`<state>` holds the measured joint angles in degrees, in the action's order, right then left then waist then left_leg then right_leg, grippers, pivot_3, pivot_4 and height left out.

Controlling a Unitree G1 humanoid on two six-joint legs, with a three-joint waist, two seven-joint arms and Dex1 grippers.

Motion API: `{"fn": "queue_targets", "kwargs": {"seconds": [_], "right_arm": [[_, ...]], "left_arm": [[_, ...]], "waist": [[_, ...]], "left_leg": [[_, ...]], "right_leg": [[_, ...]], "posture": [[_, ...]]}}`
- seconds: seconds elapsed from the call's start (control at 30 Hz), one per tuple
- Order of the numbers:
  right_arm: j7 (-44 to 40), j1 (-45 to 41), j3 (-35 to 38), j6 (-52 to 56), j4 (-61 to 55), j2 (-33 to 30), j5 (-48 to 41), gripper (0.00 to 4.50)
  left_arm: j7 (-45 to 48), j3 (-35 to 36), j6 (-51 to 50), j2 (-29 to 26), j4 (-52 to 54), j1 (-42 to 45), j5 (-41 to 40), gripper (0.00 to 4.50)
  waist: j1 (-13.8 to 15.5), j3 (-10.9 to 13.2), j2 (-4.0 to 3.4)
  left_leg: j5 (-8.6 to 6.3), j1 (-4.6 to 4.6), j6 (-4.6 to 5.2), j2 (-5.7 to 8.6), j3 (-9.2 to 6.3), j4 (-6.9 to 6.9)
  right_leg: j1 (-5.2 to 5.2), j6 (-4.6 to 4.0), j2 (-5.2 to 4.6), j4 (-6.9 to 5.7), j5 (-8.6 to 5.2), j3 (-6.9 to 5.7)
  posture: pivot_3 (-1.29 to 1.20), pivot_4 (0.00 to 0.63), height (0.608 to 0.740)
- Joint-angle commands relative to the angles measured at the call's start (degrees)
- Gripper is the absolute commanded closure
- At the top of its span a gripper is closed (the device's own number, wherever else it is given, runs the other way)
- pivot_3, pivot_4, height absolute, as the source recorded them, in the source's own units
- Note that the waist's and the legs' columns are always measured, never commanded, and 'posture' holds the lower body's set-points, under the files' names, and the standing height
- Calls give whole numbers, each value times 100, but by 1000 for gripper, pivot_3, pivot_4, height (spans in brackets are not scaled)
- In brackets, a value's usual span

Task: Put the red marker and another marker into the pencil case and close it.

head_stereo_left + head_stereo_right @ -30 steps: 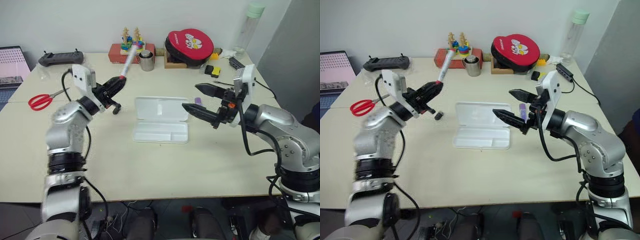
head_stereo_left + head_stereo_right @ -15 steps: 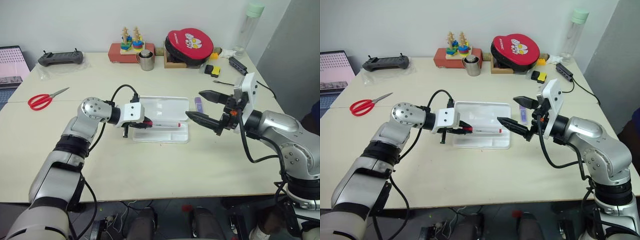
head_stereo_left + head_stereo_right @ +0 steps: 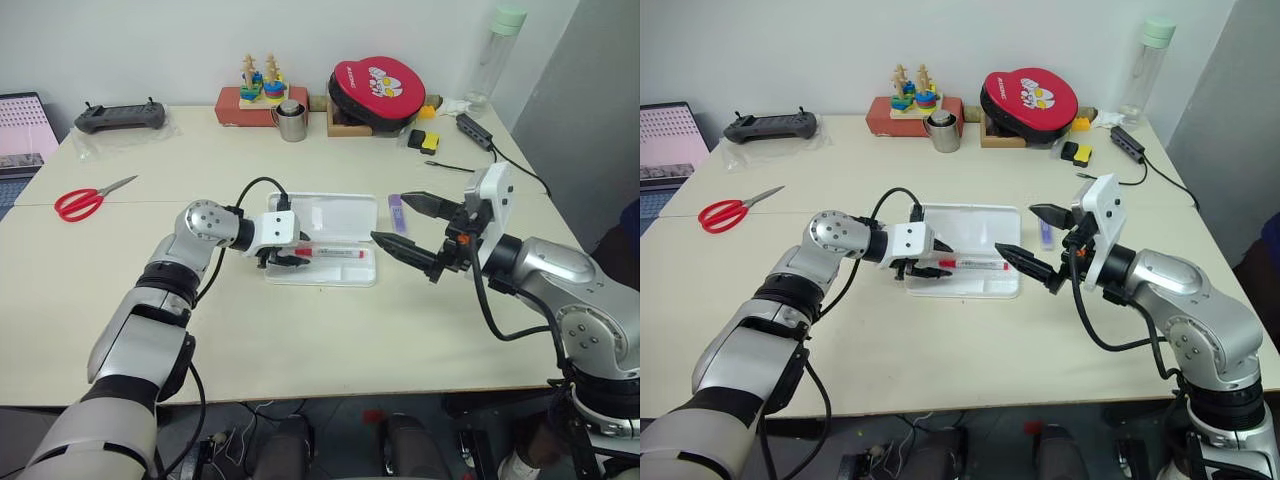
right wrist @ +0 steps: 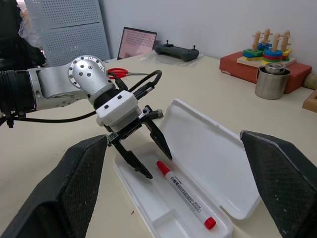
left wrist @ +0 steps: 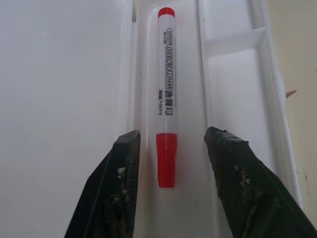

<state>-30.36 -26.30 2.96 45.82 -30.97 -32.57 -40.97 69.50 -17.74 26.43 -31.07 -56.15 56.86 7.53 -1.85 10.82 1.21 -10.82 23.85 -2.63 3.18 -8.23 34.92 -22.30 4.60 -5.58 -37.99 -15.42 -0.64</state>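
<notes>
Left end effector (image 5: 168,144) parted; red marker (image 5: 167,101) free

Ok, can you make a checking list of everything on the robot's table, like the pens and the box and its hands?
Surface: beige table, bare in front.
Job's things: red marker lies in the tray of the open pencil case; purple marker lies on the table beside the case.
Clutter: red scissors, metal cup, wooden stacking toy, red round pouch, black controller, clear bottle.
Grippers: left gripper open, fingers either side of the red marker's cap; right gripper open, empty, beside the case.
Cables: black cable near the table's right edge.
Surroundings: pale wall; laptop.
</notes>
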Motion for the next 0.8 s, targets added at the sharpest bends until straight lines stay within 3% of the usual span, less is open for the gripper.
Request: {"fn": "queue_targets", "kwargs": {"seconds": [0.03, 0.23, 0.47, 0.73, 0.8], "right_arm": [[532, -240, -145, -78, 636, 145, 644, 0], [1816, -714, -494, -52, 2444, 817, 1934, 0], [2462, -1346, -438, -473, 4143, 1788, 2587, 0], [2476, -1928, -651, -1096, 5706, 2326, 3184, 0], [2583, -2033, -629, -1253, 6087, 2386, 3342, 374]], "left_arm": [[252, 570, -536, 140, 508, 9, -752, 1208], [-238, 1341, -3247, 814, 3088, -784, -2326, 28], [-1396, 1167, -4595, 1463, 4597, -1300, -2428, 28], [-2543, 1196, -4772, 1799, 4521, -1142, -2045, 28], [-2682, 1195, -4777, 1845, 4551, -1146, -2022, 0]], "waist": [[-6, 0, 0], [-21, 0, -1], [-87, -1, -1], [-127, -1, -3], [-132, -1, -3]], "left_leg": [[0, 0, 0, 0, 0, 0], [6, -3, 4, -1, 0, 2], [6, -7, 3, 0, 6, 0], [8, -16, 2, -3, 4, 1], [9, -17, 0, -3, 5, 1]], "right_leg": [[0, 0, 0, -1, 0, 1], [-1, -13, 1, -5, 8, 6], [-3, -36, 3, -10, 22, 12], [0, -41, 11, -13, 28, 15], [0, -41, 11, -12, 30, 16]], "posture": [[0, 150, 740], [0, 150, 740], [0, 150, 740], [0, 150, 740], [0, 150, 740]]}}
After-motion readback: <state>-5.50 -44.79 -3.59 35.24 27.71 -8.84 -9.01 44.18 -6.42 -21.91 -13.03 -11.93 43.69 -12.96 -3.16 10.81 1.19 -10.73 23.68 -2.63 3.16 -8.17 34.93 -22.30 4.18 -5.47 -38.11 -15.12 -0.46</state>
